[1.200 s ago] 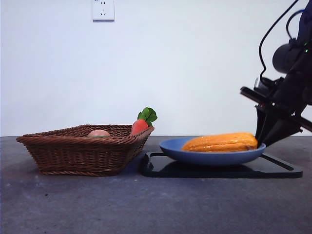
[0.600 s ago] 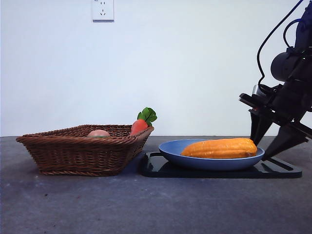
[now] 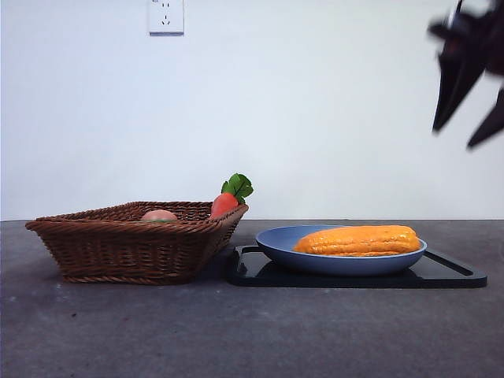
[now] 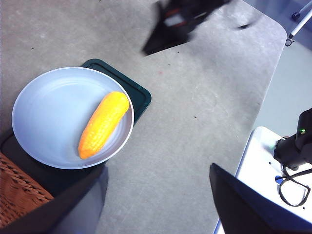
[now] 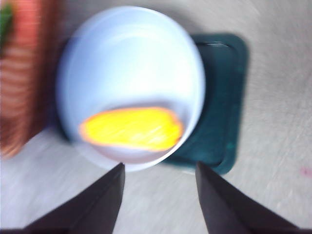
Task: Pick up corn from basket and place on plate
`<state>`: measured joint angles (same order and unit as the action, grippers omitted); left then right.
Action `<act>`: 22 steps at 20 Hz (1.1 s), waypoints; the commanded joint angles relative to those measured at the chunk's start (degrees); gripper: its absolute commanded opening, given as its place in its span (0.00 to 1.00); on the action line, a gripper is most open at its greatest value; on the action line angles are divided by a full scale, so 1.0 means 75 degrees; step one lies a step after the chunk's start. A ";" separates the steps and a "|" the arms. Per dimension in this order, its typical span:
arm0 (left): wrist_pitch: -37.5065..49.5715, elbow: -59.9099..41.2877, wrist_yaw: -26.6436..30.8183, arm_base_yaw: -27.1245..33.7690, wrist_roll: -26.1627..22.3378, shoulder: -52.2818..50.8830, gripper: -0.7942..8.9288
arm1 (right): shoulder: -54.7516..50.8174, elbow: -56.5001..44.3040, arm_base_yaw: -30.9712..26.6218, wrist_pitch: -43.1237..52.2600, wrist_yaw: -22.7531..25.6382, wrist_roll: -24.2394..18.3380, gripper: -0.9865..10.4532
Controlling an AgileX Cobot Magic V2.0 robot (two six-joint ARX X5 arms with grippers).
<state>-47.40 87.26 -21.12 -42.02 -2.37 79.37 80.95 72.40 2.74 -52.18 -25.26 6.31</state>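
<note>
Your corn [image 3: 358,240] lies lengthwise across the plate [image 3: 276,240], outside the basket [image 3: 126,248]. Right gripper [image 3: 466,102], jaws apart and empty, hangs high above the cob's right end; left gripper [image 4: 156,195], jaws also apart, waits higher.

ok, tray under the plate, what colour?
Black in the front view; the left wrist view shows it best, as very dark green.
</note>
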 commanded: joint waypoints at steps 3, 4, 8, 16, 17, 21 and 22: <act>-0.0052 0.0172 -0.0003 0.0044 0.0003 0.0047 0.43 | -0.1498 0.0119 0.0761 -0.0848 -0.0015 -0.0358 0.30; -0.0114 0.0172 -0.0003 0.0082 0.0003 0.0050 0.42 | -0.1810 0.0076 0.0965 -0.0985 0.0000 -0.0358 0.30; -0.0353 0.0172 0.0000 0.0169 -0.0015 0.0050 0.37 | -0.2935 -0.0484 0.1786 -0.1110 0.0207 -0.0294 0.27; -0.0711 0.0172 0.0000 0.0242 -0.0023 0.0050 0.09 | -0.4150 -0.2398 0.2186 -0.0746 0.0201 -0.0233 0.12; -0.0746 0.0172 0.0000 0.0248 -0.0026 0.0050 0.09 | -0.4220 -0.2602 0.2186 -0.0621 0.0175 -0.0239 0.08; -0.0761 0.0172 0.0000 0.0251 -0.0023 0.0050 0.09 | -0.4266 -0.2859 0.2186 -0.0460 0.0172 -0.0242 0.09; -0.0758 0.0172 0.0000 0.0251 -0.0023 0.0050 0.09 | -0.4266 -0.2859 0.2186 -0.0452 0.0175 -0.0239 0.09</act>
<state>-53.54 87.26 -21.10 -39.88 -2.37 79.37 48.75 50.50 18.81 -56.16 -23.84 4.56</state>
